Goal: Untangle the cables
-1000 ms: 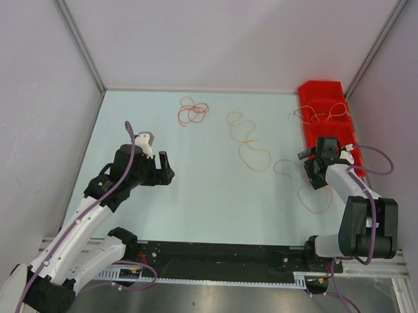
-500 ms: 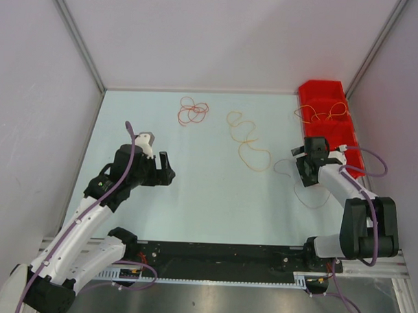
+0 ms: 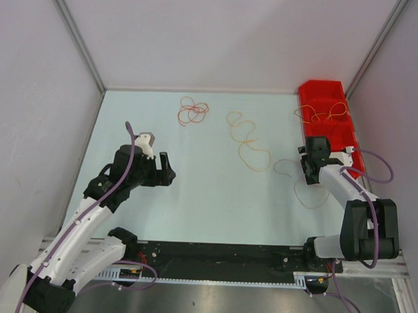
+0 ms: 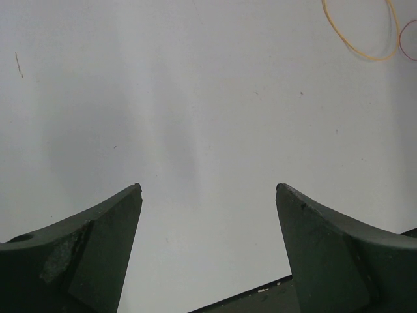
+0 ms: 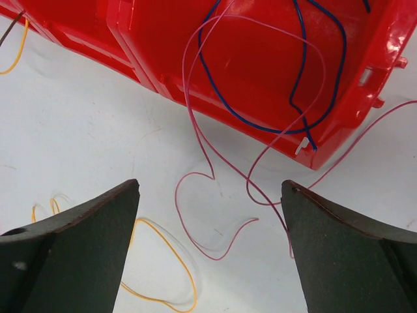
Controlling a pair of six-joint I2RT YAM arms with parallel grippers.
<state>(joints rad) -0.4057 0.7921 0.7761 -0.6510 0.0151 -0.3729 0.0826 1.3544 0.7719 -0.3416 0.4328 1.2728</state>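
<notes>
The cables lie apart on the pale table: a red coil (image 3: 193, 112) at the back, an orange-yellow chain of loops (image 3: 249, 141) in the middle, and a thin pink cable (image 3: 288, 165) trailing from the red bin (image 3: 333, 93). My right gripper (image 3: 309, 163) hovers open over the pink cable (image 5: 195, 218), which runs up into the bin (image 5: 163, 45) across a dark blue cable (image 5: 260, 122). Nothing sits between the right gripper's (image 5: 212, 188) fingers. An orange loop (image 5: 171, 262) lies by its left finger. My left gripper (image 3: 166, 170) is open over bare table (image 4: 208, 189).
The red bin stands against the right wall and holds more orange and dark wire (image 3: 324, 112). Grey walls close in the table on three sides. An orange loop (image 4: 357, 47) shows at the top right of the left wrist view.
My right gripper has turned a little, still by the bin's near end, and now points down over the pink cable on the table. The left arm has not moved.
</notes>
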